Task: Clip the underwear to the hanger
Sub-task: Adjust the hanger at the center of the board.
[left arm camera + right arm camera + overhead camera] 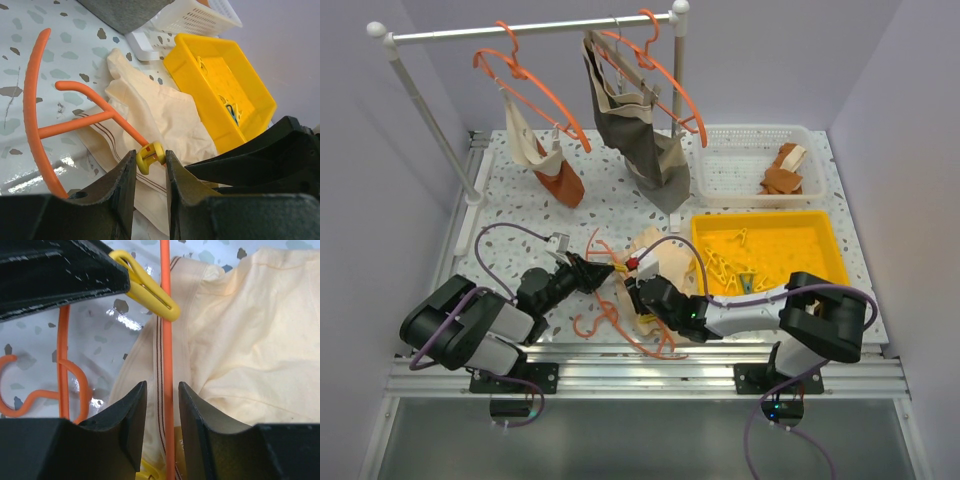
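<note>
1. Top external: the underwear (645, 248) lies bunched on the table just left of the tray (835, 255). Both arms converge on the edge of it farthest from the tray.
2. Left wrist: the hanger (31, 100) lies flat, further left of the tray. One of its bars runs over the underwear's striped waistband.
3. The left gripper (149, 165) is clamped on a yellow clip (150, 156), nose at that bar.
4. Right wrist: the right gripper (162, 390) has its jaws parted, straddling the bar and waistband. A gap shows beside the bar, so it isn't pinching it.
5. Handling, my read:
   - The underwear is light and limp, so it will bunch and drag. Take it at the waistband, which is the thickest, firmest edge and gives the clip the most bite.
   - The hanger is light, stiff, thin and slick, so it will likely skate on the glossy table unless pinned. Hold it by the bar next to the clip point.
6. View deltas:
   - Only top external shows the overall layout and both arms.
   - Left wrist gives a closer look at the clip seated between the fingers, plus spare clips in the tray.
   - Only right wrist shows the bar lined up along the waistband stripe and the clip's open mouth at it.
</note>
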